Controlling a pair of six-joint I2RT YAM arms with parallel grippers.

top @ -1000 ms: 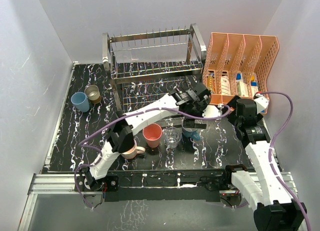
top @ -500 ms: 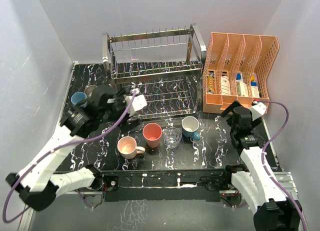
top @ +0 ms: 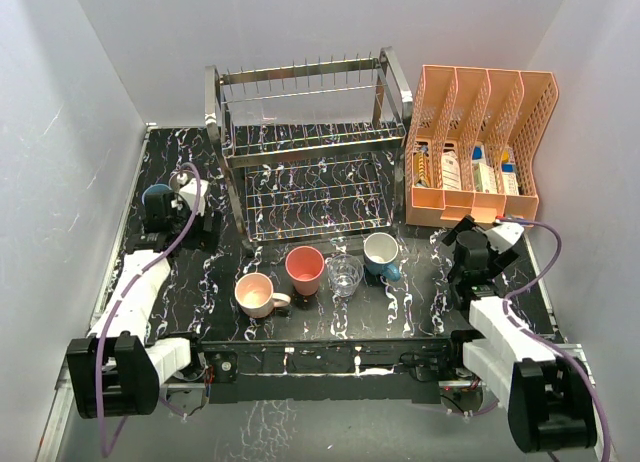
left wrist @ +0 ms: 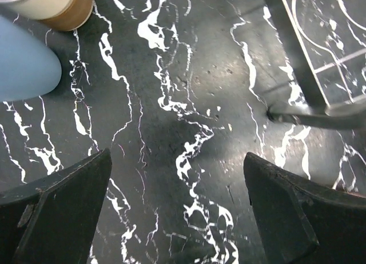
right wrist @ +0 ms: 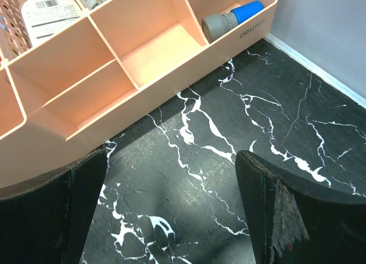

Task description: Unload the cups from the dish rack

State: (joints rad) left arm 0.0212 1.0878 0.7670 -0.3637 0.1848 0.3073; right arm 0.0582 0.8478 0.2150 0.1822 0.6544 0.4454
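Observation:
The chrome dish rack (top: 310, 147) stands at the back middle with no cups in it. On the table in front of it stand the teal mug (top: 381, 252), clear glass tumbler (top: 345, 275), salmon-red tumbler (top: 305, 270) and pale pink mug (top: 255, 295). The light blue tumbler (top: 153, 195) and tan cup (top: 183, 181) stand at the far left, partly behind my left arm; both also show in the left wrist view (left wrist: 23, 64) (left wrist: 57, 4). My left gripper (top: 193, 228) (left wrist: 177, 212) is open and empty over bare table beside them. My right gripper (top: 463, 246) (right wrist: 171, 212) is open and empty, low over the table.
The orange perforated file organiser (top: 480, 142) (right wrist: 114, 75) stands at the back right, just beyond my right gripper, holding bottles, one with a blue cap (right wrist: 231, 18). A rack foot (left wrist: 320, 112) lies right of my left gripper. White walls close in both sides.
My left arm has swung from the teal mug back to the far left and folded down near the blue and tan cups. My right arm has drawn back and lowered toward its base.

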